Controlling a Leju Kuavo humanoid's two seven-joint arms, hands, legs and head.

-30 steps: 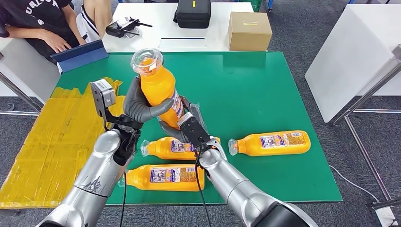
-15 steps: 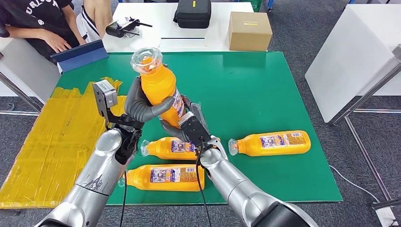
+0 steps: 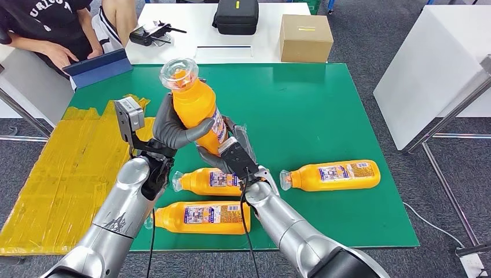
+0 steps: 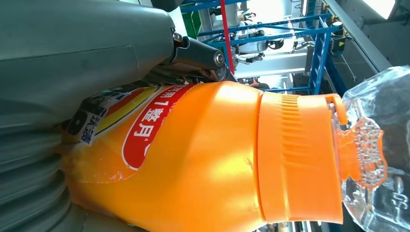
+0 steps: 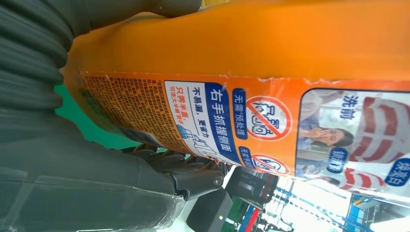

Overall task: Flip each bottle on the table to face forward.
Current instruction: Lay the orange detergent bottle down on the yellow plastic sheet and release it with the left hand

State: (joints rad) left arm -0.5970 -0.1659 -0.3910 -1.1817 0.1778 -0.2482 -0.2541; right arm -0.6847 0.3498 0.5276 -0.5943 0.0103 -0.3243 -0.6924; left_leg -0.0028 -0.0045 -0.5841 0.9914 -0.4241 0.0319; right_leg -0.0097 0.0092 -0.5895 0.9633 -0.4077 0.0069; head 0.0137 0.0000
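Orange plastic bottle with clear cap point(image 3: 197, 104) held above the green table's point(image 3: 324, 110) near-left, long axis near upright; my left hand point(image 3: 173, 128) wraps its middle, right hand point(image 3: 223, 152) grips its base.

A cardboard box point(image 3: 306, 37) sits near the top centre on a white tabletop point(image 3: 173, 29), with a black zipped case point(image 3: 235, 15) just left of it. Further left lies a black controller point(image 3: 149, 33). In the upper left, a person point(image 3: 46, 26) rests a hand beside a blue tablet point(image 3: 97, 68). Yellow sheeting point(image 3: 55, 179) covers the green table's left part.
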